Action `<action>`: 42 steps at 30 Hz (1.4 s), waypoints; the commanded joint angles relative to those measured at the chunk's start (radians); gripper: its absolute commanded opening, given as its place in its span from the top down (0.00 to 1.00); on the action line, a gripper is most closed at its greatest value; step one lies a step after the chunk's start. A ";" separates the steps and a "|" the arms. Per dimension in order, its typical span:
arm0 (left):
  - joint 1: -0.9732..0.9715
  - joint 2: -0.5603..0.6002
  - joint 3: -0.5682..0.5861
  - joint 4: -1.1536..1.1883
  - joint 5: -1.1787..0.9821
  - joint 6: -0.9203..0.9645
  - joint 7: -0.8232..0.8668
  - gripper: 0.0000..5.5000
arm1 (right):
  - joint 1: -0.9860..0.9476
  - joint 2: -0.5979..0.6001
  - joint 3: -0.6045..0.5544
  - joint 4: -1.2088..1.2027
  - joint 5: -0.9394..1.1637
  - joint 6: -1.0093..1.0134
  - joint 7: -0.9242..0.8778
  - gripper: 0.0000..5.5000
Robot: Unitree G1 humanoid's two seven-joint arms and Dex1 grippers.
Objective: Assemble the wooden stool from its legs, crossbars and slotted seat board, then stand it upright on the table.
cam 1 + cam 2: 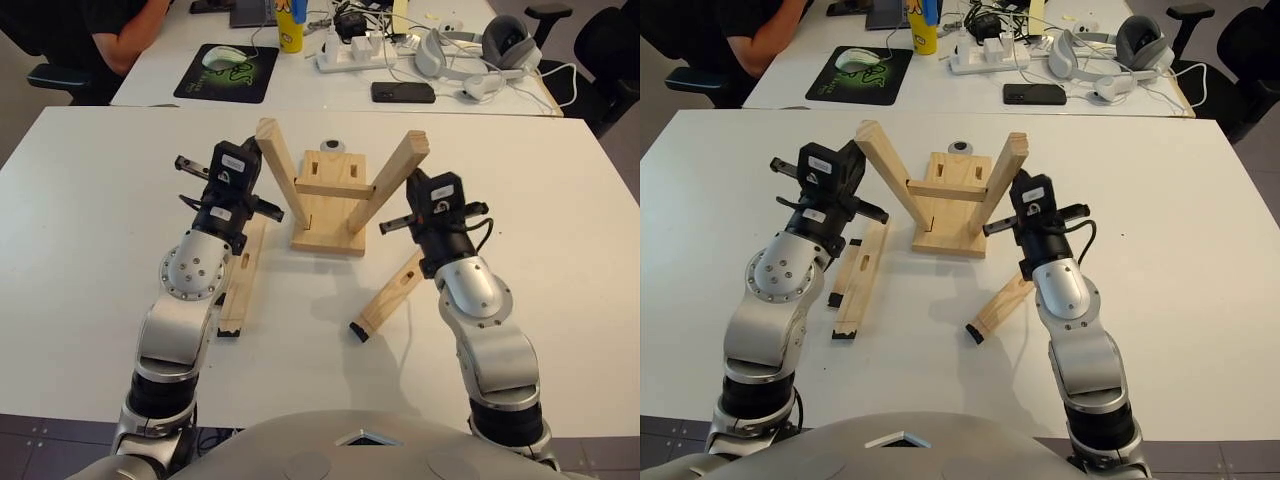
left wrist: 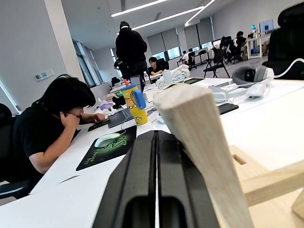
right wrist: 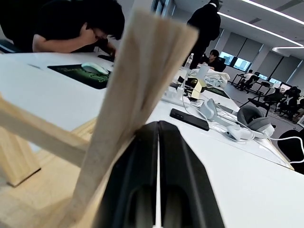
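Left gripper (image 2: 155, 142) was clenched shut on nothing, just outside the left leg (image 1: 277, 170), which stuck up tilted from the seat board (image 1: 325, 236) lying flat mid-table (image 1: 100, 210), w/ a crossbar (image 1: 335, 188) tying it to the right leg (image 1: 395, 178). Right gripper (image 3: 157, 130) same deal: pinched empty, beside that leg's outer face. Spare legs lay flat, one lengthwise under the left arm (image 1: 240, 285), one slanted by the right (image 1: 390, 297), so imo each arm had its own nearest.
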 commanded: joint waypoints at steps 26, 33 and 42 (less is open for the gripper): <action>-0.029 0.030 0.098 0.138 -0.007 -0.041 -0.064 1.00 | 0.040 0.044 -0.139 0.149 0.083 0.034 0.071 1.00; -0.050 0.059 0.281 0.294 -0.021 -0.164 -0.010 1.00 | 0.034 -0.055 -0.124 0.345 0.109 -0.064 0.215 1.00; -0.106 0.061 0.280 0.343 -0.017 -0.192 -0.030 1.00 | -0.017 -0.122 -0.027 0.471 0.053 -0.174 0.319 1.00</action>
